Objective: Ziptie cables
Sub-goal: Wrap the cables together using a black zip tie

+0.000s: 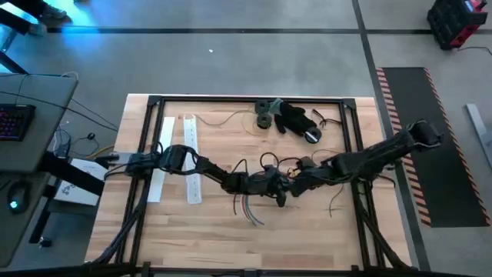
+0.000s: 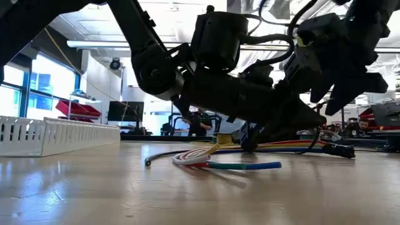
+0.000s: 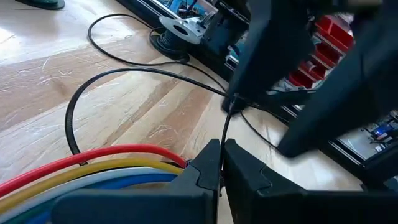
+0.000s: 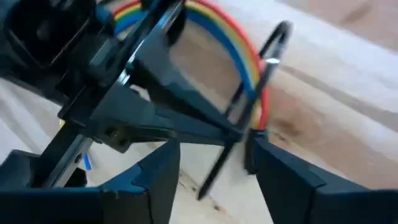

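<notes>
Cables (image 1: 250, 206) lie near the middle of the tabletop (image 1: 307, 238), their coloured ends fanned toward its near edge. Both arms meet over them. The left end effector (image 3: 221, 160) has its fingers pressed together on a thin black zip tie (image 3: 225, 127), apparently to steady it by the bundle. The right end effector (image 4: 214, 155) faces it with fingers apart around the same strip, seemingly poised to take or pull its tail.
</notes>
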Controlling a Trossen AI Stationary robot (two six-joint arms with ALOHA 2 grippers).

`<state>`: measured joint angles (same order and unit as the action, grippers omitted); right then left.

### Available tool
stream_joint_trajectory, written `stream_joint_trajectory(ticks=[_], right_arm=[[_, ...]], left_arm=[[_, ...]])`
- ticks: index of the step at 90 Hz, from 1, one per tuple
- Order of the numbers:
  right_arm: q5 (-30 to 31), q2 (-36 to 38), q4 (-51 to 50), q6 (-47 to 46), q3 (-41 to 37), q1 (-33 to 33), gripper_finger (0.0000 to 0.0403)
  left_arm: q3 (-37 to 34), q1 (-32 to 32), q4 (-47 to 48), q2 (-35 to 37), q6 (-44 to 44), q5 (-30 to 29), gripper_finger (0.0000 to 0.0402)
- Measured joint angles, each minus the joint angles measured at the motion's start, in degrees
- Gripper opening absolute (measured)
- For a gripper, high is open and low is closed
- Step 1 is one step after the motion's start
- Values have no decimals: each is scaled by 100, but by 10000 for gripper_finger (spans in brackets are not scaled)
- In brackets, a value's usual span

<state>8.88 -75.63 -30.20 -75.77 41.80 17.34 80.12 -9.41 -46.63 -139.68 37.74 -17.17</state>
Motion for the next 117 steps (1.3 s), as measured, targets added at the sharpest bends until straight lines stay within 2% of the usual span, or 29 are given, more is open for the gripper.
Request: stream_joint_trajectory(ticks=[23, 41, 52, 68, 80, 92, 117], right_arm=[[153, -64, 38, -66, 2, 4, 90], [206, -55, -13, 144, 2, 0, 9], [197, -55, -105, 260, 13, 0, 2], [-7, -55, -228, 983, 15, -2, 1], [-86, -53, -221, 1728, 20, -2, 0], [-104, -53, -194, 2438, 22, -11, 0], [-836, -51, -6, 3748, 24, -278, 0]], left_arm=[[0, 0, 0, -2, 0, -24, 0], [0, -4, 16, -9, -215, -120, 0], [-4, 0, 269, 5, -639, 41, 10], [-15, 39, 1327, 319, -1122, 619, 57], [-35, 22, 2358, 769, -1737, 818, 89], [-13, -26, 3038, 1288, -2270, 780, 102], [-9, 79, 3153, 1631, -3814, 749, 104]])
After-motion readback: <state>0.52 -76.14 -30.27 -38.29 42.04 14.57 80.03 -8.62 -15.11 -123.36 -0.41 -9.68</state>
